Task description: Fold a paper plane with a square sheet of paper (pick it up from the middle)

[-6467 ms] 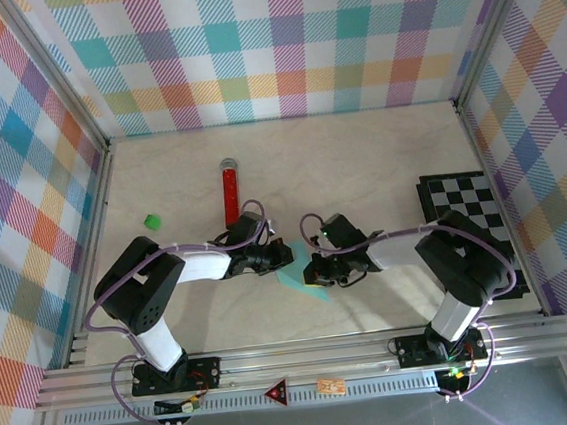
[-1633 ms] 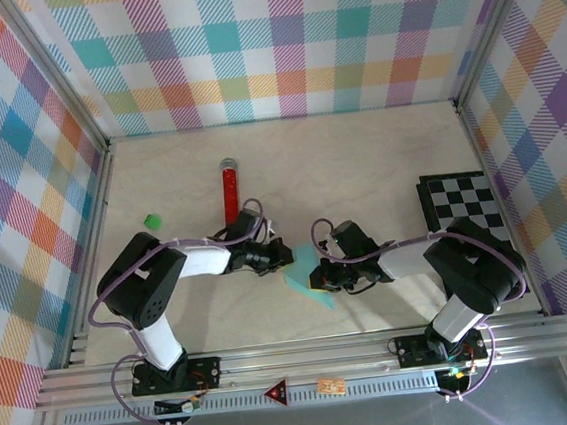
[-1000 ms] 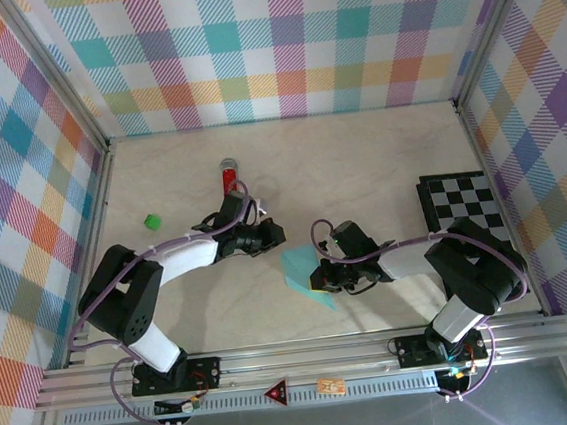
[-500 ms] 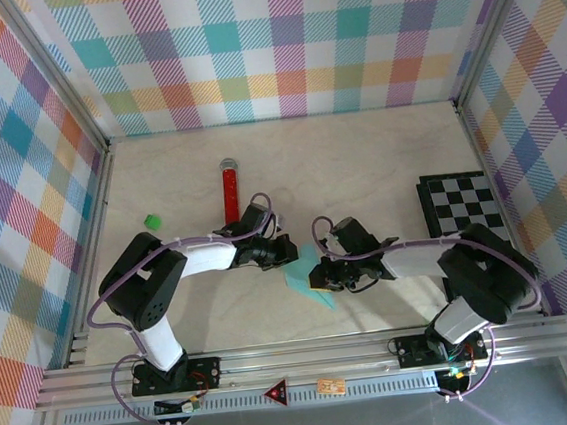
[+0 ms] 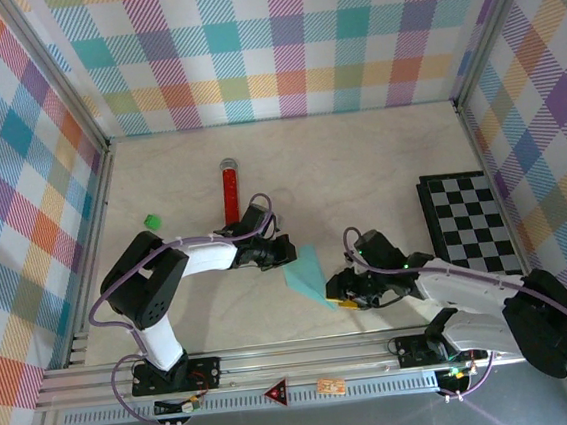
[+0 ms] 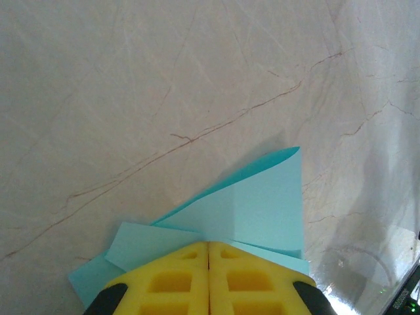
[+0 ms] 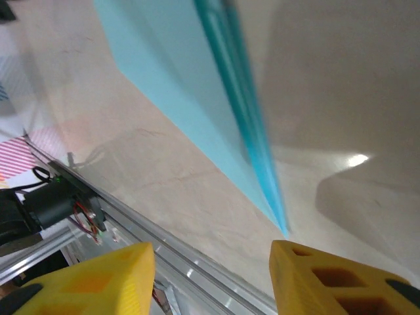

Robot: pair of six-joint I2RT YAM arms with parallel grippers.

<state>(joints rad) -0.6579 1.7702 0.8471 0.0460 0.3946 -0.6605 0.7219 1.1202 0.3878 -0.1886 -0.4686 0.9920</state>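
Paper plane [image 5: 306,277] is light and crease-prone; your left hand [image 6: 209,272] pinches its wide end, right hand [image 7: 209,279] spread beside its tip. Grip the layered spine.

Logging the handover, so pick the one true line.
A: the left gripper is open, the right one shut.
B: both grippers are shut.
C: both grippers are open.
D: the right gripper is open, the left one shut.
D: the right gripper has its yellow fingers spread wide apart near the tip of the folded paper, while the left gripper has its fingers pressed together at the paper's other end.
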